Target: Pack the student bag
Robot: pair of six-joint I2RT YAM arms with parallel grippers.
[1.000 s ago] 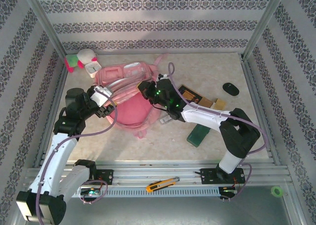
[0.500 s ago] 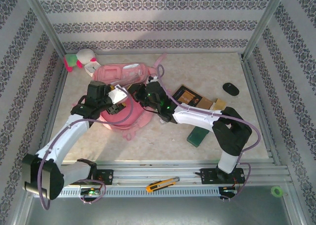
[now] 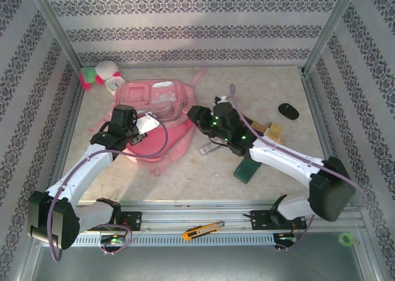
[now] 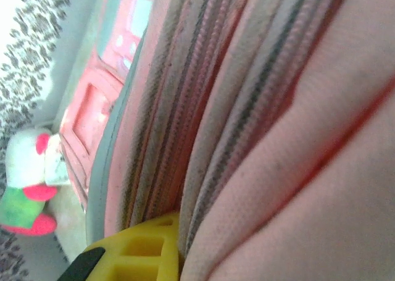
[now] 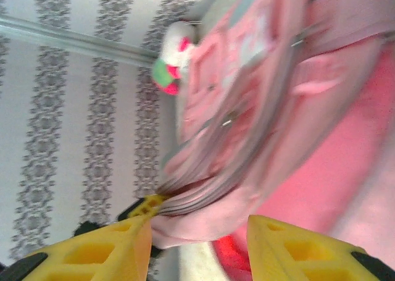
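Top: backpack [image 3: 162, 102] sits left-centre on the bench [image 3: 271, 83], long axis 12–6 o'clock, pocket end toward 12.
Left wrist: left fingers [image 4: 139, 253] clenched on the backpack's zip edge.
Right wrist: right fingers [image 5: 296, 250] released and spread, backpack beyond them.

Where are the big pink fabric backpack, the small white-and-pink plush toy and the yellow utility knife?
Pink fabric backpack [image 3: 157, 97], top external view, on its upper front pocket panel.
White-and-pink plush toy [image 3: 108, 70], top external view, on its white body.
Yellow utility knife [image 3: 202, 231], top external view, on the middle of its handle.
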